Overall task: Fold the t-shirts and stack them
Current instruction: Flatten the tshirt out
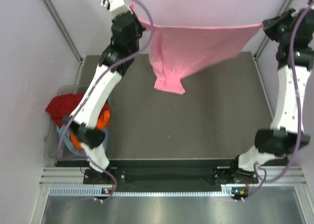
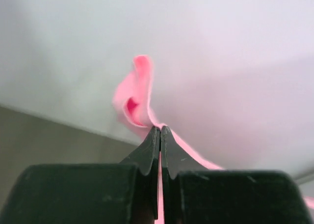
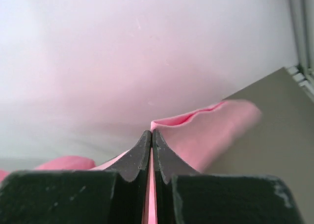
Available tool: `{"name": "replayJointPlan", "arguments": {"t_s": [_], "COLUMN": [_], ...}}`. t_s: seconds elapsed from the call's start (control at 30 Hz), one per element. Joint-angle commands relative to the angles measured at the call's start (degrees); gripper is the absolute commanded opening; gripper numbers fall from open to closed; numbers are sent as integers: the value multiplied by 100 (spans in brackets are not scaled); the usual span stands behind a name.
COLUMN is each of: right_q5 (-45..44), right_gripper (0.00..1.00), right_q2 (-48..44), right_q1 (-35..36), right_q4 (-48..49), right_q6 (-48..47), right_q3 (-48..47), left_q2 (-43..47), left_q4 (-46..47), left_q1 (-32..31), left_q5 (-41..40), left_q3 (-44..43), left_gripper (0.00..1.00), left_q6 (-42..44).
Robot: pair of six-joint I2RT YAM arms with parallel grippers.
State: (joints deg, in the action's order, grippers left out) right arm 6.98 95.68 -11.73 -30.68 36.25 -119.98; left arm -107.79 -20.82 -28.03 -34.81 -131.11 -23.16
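Note:
The pink t-shirt (image 1: 194, 49) hangs stretched in the air above the far part of the table, held by its top edge at both ends, its lower part drooping on the left. My left gripper (image 1: 136, 18) is shut on its left corner; in the left wrist view the cloth (image 2: 135, 98) bunches past the closed fingertips (image 2: 160, 130). My right gripper (image 1: 265, 25) is shut on its right corner; in the right wrist view the cloth (image 3: 216, 130) spreads beyond the closed fingertips (image 3: 151, 133). A dark red t-shirt (image 1: 61, 106) and an orange one (image 1: 101, 120) lie in a bin at the left.
A clear plastic bin (image 1: 55, 130) stands left of the dark table (image 1: 186, 126), under the left arm, with a bit of grey-blue cloth (image 1: 66, 135) in it. Pale walls enclose the table at the back and sides. A metal rail (image 1: 167, 177) runs along the near edge.

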Motion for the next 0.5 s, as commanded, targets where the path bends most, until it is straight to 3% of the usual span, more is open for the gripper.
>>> {"name": "replayJointPlan", "arguments": {"t_s": [0.0, 0.23, 0.47], "right_q5": [-39, -214, -1066], "right_gripper": [0, 0, 0], "right_q2": [-1450, -3036, -3986], "right_q1": [-268, -585, -612], "right_q4": [17, -535, -931], "right_q6": [-276, -969, -1093], "right_q3": [1286, 3699, 5747], "left_q2": [1723, 4156, 5337], "left_q4": [1588, 1318, 491], "left_q1": [-675, -1125, -1398], "left_q5": [-702, -624, 482], "left_q3": [1693, 5109, 7589], "left_gripper": [0, 0, 0], "left_q6": [743, -336, -1839]}}
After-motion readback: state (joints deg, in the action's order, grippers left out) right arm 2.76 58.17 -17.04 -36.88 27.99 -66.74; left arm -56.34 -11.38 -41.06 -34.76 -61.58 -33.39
